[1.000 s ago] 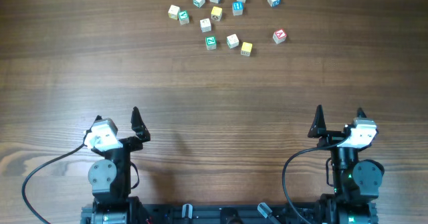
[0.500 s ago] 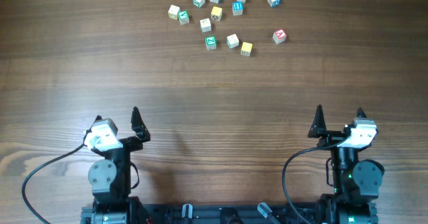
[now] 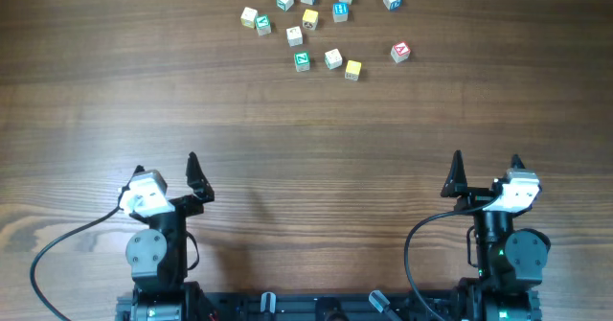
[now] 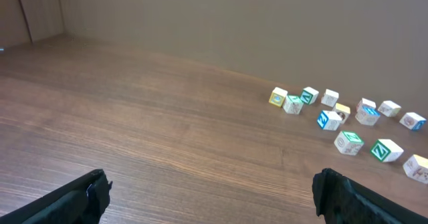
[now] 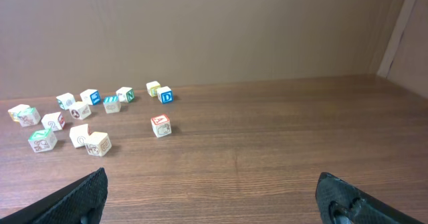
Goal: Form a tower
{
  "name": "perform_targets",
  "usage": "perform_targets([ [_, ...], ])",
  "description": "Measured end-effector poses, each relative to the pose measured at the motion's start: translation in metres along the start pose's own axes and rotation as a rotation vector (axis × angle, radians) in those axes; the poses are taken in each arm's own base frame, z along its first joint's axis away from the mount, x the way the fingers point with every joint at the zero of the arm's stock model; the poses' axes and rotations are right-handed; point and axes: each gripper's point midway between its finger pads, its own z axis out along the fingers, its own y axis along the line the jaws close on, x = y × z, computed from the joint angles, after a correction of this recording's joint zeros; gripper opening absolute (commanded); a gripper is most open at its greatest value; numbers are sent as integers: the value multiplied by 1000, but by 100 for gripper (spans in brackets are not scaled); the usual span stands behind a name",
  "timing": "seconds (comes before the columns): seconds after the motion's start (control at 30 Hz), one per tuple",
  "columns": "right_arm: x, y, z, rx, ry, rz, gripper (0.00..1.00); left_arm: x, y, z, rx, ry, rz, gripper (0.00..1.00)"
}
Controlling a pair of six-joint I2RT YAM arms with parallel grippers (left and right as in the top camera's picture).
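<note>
Nothing has shifted in the last second: both arms and every block sit where they did before. Closest to me, at the near edge of the table (image 3: 306, 139), the left gripper (image 3: 167, 162) and the right gripper (image 3: 487, 156) are well apart, each with its jaws spread wide and nothing between them. Beyond them is a broad stretch of bare wood. On the far side lie the letter cubes (image 3: 308, 18), scattered loosely, each flat on the table and none resting on another, so no tower stands yet. The nearest of them are a green-marked cube (image 3: 302, 60), a white cube, a yellow cube (image 3: 353, 69) and, off to the right, a red-marked cube (image 3: 400, 51); the rest lie farther back.
</note>
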Motion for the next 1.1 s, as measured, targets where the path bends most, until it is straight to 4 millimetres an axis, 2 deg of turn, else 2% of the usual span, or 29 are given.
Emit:
perform_targets([
  [0.7,0,0,0,0,0,0,100,-10,-4,0,17,-34,-3,100],
  [0.77,0,0,0,0,0,0,100,-20,-6,-2,22,-54,-5,100],
  [0.9,0,0,0,0,0,0,100,-67,-15,-14,45,-154,-15,100],
  [1.1,0,0,0,0,0,0,100,-120,-29,-34,98,-263,-21,100],
])
